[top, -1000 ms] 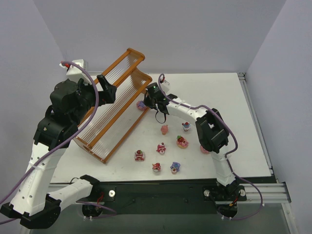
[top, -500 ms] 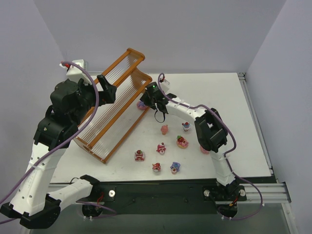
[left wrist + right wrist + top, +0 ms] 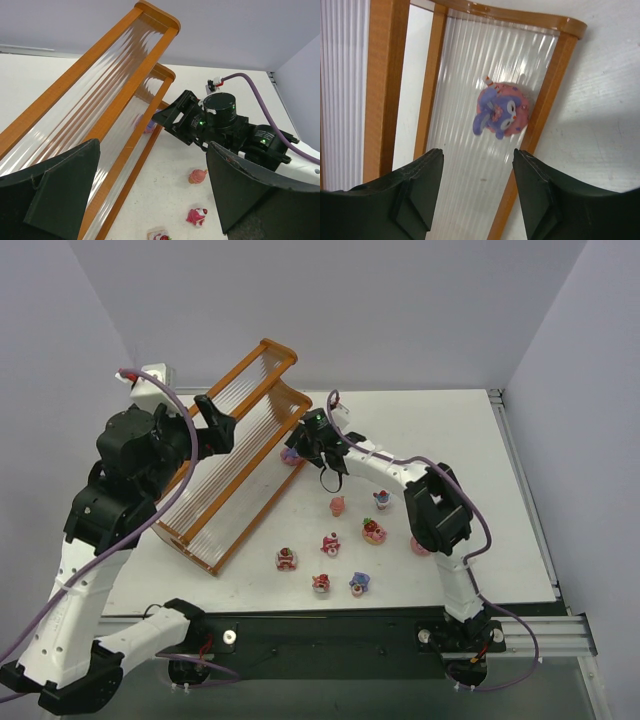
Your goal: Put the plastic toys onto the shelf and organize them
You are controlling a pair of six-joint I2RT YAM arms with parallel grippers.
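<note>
R gripper [image 3: 477, 155] jaws apart, empty, above purple bunny toy [image 3: 500, 111] sitting on shelf [image 3: 555, 70] lowest tier by frame edge. L gripper [image 3: 152, 147] wide open over shelf. Other toys [image 3: 331, 543] loose on table [image 3: 450, 430].

White tube links, bulky black joint housings on left arm [image 3: 76, 590] and right arm [image 3: 380, 468]. A purple cable [image 3: 245, 75] loops along each. Small green light [image 3: 318, 421] at right wrist. Matte black wedge jaws on left gripper [image 3: 152, 150] and right gripper [image 3: 477, 152].
</note>
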